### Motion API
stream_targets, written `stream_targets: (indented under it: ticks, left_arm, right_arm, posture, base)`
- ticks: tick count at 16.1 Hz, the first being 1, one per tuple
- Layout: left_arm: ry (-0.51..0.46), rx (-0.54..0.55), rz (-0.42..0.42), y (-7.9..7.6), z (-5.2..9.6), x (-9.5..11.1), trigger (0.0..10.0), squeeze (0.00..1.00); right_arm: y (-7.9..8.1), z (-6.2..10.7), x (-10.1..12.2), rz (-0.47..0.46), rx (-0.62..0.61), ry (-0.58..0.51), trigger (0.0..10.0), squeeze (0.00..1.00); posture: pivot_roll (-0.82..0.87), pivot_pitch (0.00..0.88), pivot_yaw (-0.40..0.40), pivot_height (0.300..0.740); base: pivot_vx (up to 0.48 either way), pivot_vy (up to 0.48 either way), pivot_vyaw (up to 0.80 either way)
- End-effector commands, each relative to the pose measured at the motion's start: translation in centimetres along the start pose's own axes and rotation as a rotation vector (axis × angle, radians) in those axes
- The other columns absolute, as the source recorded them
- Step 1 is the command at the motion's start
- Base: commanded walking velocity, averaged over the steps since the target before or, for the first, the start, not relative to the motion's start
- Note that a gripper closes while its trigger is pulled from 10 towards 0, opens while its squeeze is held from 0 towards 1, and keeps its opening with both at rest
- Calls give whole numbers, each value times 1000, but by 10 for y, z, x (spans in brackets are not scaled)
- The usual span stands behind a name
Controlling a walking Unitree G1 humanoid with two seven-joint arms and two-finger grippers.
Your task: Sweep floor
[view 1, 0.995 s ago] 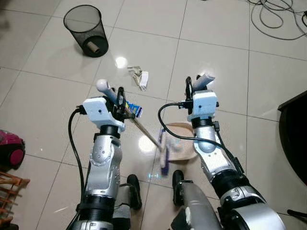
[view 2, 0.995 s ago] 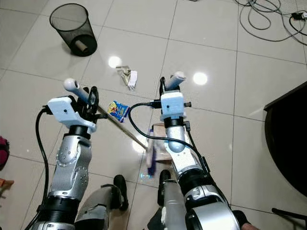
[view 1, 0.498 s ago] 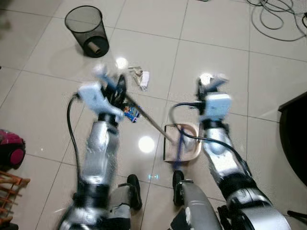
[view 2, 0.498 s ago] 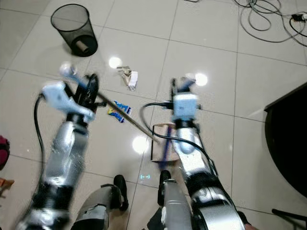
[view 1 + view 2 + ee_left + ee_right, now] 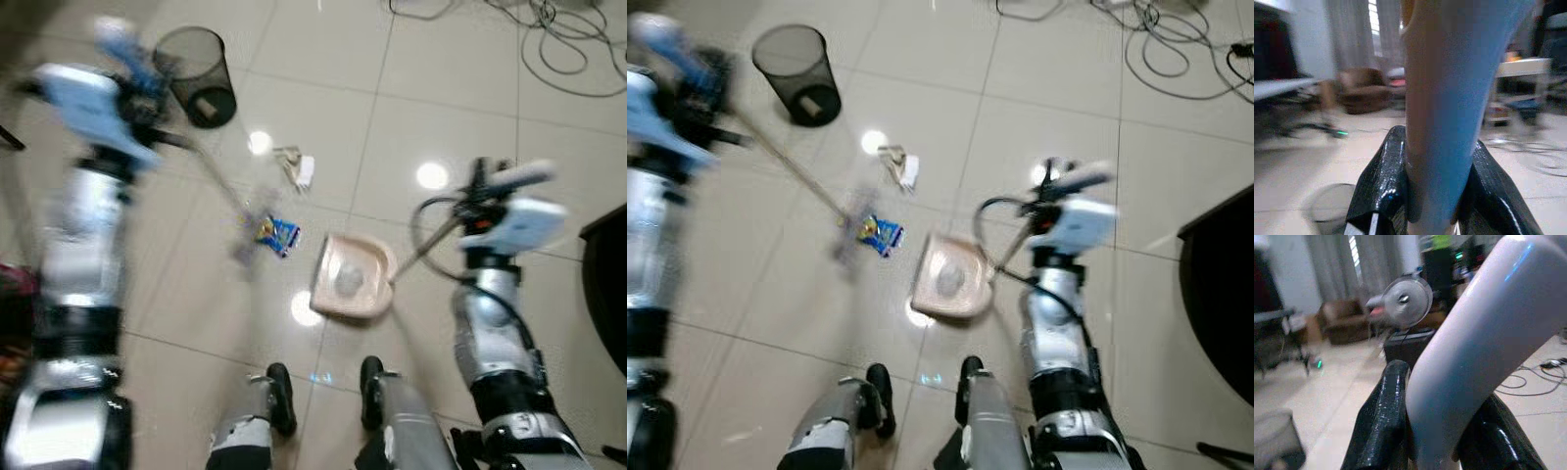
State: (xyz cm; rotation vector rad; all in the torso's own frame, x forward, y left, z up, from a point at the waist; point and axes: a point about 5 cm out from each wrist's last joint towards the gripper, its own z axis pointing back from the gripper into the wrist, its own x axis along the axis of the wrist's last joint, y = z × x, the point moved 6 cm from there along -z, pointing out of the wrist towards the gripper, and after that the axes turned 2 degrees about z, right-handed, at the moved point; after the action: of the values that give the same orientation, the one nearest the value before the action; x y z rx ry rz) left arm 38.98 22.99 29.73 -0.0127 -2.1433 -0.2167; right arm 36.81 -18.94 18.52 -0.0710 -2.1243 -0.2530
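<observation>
left pincer (image 5: 127, 83) swung up-left | broom head (image 5: 245, 240) left dustpan (image 5: 351, 279)

Tiled floor (image 5: 411, 127); dustpan (image 5: 351, 279), wrapper (image 5: 277, 234), crumpled paper (image 5: 297, 167), cables (image 5: 558, 49).

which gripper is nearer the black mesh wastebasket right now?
Left. The left gripper, clamped on the broom handle, is raised just beside the black mesh wastebasket. The right gripper, holding the beige dustpan by its handle, is well across the tiled floor from it.
</observation>
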Motion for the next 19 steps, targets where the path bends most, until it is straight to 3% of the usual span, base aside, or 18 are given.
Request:
stream_targets:
  ticks: [1,2,4,7,8,10,13,19]
  left_arm:
    - [70,98,-75,25,9,-14,10000,0]
    - [143,155,-120,40,14,-28,10000,0]
    - [276,196,-169,48,27,-53,10000,0]
    - [329,178,-158,31,40,-72,10000,0]
    - [346,165,-116,10,52,-81,10000,0]
    - [350,157,-70,-14,63,-86,10000,0]
    - [352,150,-64,-27,72,-84,10000,0]
    - [361,162,-93,-39,81,-76,10000,0]
  right_arm:
    - [-8,-5,14,-47,-37,-49,10000,0]
    - [-9,-10,21,-72,-49,-68,10000,0]
    - [-9,-21,39,-112,-57,-102,10000,0]
    - [-11,-42,46,-103,-71,-19,10000,0]
    - [-8,-54,66,-80,-48,-24,10000,0]
    - [-3,-64,86,-84,-21,-22,10000,0]
    - [-1,-70,109,-160,-29,-53,10000,0]
    - [-12,-68,115,-246,-88,-12,10000,0]
  posture:
    - [-27,175,62,740]
    - [-35,163,63,740]
    - [-45,144,60,740]
    - [-68,115,57,740]
    - [-90,108,53,740]
    - [-108,91,31,740]
    - [-114,86,33,740]
    - [-101,87,45,740]
  base:
    - [0,0,0]
    - [0,0,0]
    - [0,0,0]
    - [0,0,0]
    - [0,0,0]
    - [0,0,0]
    - [0,0,0]
    - [182,0,0]
